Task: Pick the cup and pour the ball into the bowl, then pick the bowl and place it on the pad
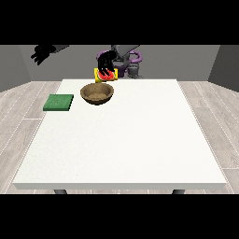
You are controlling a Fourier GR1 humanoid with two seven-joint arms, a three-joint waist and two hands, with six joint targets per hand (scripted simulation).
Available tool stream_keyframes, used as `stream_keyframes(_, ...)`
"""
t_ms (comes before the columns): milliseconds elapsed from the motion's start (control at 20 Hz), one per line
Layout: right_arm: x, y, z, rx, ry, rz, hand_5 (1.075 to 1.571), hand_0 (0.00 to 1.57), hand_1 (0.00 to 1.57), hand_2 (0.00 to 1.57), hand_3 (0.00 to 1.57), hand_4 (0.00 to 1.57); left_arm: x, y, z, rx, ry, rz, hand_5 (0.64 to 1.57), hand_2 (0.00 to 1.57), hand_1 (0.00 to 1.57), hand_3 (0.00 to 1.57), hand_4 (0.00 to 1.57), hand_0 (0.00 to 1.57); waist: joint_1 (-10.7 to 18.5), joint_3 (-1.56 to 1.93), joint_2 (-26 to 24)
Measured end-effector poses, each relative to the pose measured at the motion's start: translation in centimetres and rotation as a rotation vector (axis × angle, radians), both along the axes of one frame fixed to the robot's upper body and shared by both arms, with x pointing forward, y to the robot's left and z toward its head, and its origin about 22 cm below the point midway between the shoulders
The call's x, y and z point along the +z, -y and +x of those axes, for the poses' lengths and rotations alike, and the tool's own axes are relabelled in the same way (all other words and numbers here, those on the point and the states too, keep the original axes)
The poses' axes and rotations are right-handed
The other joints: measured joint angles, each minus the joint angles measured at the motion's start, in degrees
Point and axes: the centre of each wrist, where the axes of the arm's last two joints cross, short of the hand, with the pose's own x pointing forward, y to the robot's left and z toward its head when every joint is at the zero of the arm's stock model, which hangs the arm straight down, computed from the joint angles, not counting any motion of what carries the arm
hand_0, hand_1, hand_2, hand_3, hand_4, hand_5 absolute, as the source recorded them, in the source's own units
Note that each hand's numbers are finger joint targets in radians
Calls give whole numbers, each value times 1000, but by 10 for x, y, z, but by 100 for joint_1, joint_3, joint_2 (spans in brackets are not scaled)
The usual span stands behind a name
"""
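Hand (pixel 105 62) near view's middle round tilted cup (pixel 105 75), above bowl (pixel 97 93).

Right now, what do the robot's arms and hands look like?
Each robot hand is black with slim dark fingers: one at the view's left, one near the view's middle. The forearms look grey, and purple curved parts show near the body.
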Motion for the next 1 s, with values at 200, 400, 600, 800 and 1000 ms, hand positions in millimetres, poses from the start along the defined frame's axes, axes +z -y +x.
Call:
stream_keyframes(200,-3,-1,-4,-4,-27,0,1548,0,0,0,50,713,-4,3,-9,-14,-43,50,1571,1102,0,1542,1109,0,42,-1,-157)
stream_keyframes(400,-8,7,-16,-26,-58,-8,1548,0,0,0,50,713,1,-13,-6,-1,-34,-93,1561,1571,805,1563,1168,805,207,-6,-360)
stream_keyframes(600,-15,11,-26,-67,-98,-11,1556,0,0,0,114,762,20,-52,8,33,-69,-415,1555,1187,798,884,1299,798,492,-24,-538)
stream_keyframes(800,-21,7,-29,-100,-116,-7,1556,0,0,0,0,786,49,-86,20,73,-63,-823,1561,0,0,0,1161,0,833,-58,-592)
stream_keyframes(1000,-27,0,-30,-127,-127,-9,1556,0,0,0,0,774,82,-120,29,79,-70,-1234,1571,0,0,0,1065,0,1124,-77,-501)
